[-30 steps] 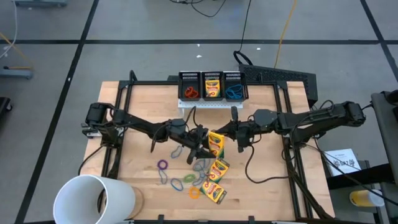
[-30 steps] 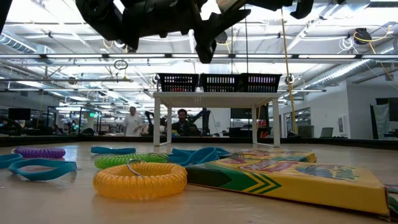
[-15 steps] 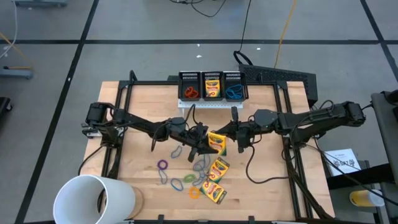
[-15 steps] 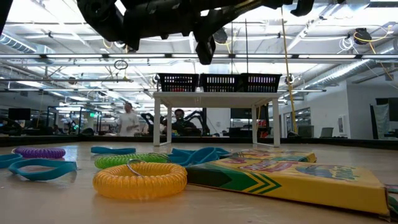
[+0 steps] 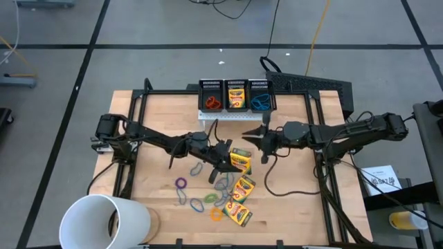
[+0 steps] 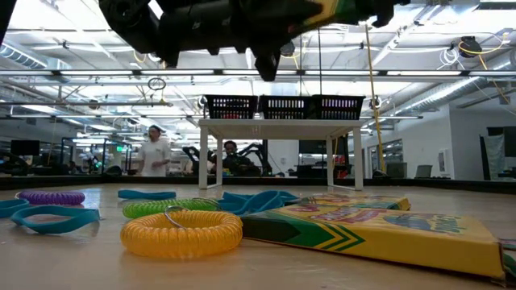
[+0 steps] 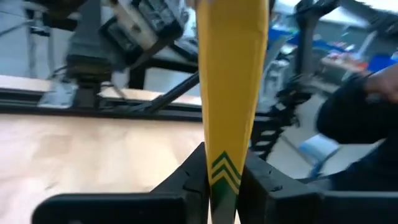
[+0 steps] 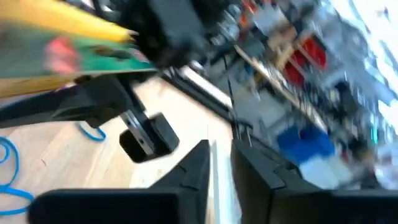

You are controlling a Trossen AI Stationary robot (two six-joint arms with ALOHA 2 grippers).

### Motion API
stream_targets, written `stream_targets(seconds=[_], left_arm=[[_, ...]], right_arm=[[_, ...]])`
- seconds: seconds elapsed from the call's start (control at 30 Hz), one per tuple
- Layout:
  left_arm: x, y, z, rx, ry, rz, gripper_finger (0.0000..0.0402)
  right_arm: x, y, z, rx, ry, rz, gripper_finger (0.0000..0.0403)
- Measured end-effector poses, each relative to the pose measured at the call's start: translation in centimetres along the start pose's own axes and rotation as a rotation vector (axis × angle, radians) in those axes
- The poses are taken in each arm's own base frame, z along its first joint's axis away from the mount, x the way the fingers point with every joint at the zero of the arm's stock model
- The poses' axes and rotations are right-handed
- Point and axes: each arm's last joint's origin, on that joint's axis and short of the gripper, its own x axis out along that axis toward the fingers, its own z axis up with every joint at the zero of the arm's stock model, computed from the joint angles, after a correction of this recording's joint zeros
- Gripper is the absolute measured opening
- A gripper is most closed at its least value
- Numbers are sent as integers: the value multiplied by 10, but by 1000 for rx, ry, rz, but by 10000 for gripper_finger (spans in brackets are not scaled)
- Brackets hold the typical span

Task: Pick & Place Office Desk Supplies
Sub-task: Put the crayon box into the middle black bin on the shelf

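Wood table centre, L gripper jaws clamped on crayon box edgewise, R gripper near, jaws slightly apart, empty.

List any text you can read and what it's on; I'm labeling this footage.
None reads clearly.
Crayon box nearest the low camera: printed side lettering, too blurred.
Crayon boxes on the table and in the middle bin: too small.
Paper beside the table: dark print, too small.

Crayon boxes: yellow, green chevrons. Coil bands: yellow, green, blue, purple. Bins: black mesh. Cup: white. Desk: pale wood.
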Motion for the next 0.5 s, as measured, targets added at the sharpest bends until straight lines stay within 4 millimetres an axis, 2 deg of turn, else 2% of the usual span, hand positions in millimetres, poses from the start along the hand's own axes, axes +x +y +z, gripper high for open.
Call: stream_targets(seconds=[0.3, 0.4, 0.5], left_arm=[[-2, 10, -13, 153, 125, 269, 39], [-2, 11, -14, 207, 139, 338, 50], [-1, 9, -15, 272, 148, 381, 55]], right_arm=[[-18, -18, -2, 310, 12, -61, 159], [-24, -22, -5, 375, 28, -58, 178], [-28, -25, -11, 480, 44, 20, 188]])
